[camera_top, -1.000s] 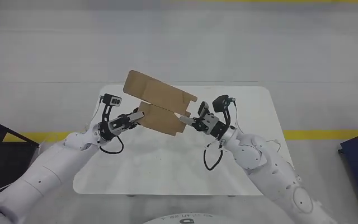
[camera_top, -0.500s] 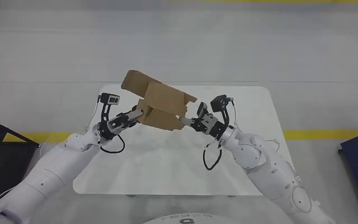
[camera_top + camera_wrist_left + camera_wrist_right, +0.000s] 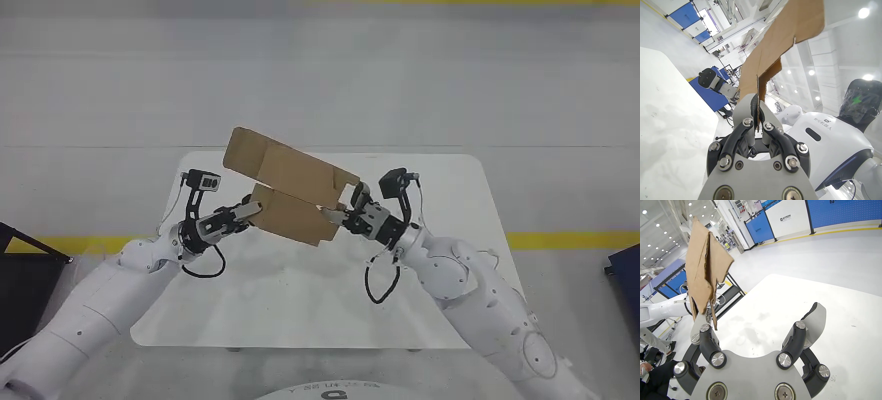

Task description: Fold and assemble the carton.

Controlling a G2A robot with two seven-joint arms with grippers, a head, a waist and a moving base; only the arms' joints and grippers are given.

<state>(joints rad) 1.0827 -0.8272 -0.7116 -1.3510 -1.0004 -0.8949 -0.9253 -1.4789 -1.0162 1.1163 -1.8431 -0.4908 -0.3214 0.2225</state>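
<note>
Far beyond the right gripper [image 3: 757, 313], across the floor [image 3: 829, 256], a white panel [image 3: 791, 226] is marked with a small dark logo and one word in capitals. Small dark lettering is carried by the blue panel [image 3: 761, 236] just beside it, and a dark logo, partly seen, by the larger blue wall [image 3: 848, 215] on its other side.

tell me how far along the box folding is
Done: the box is off the table, pinched at one edge by the left gripper. In hand: the right gripper is open beside the other end. Left: layers barely parted, no flaps folded, no box shape yet.
</note>
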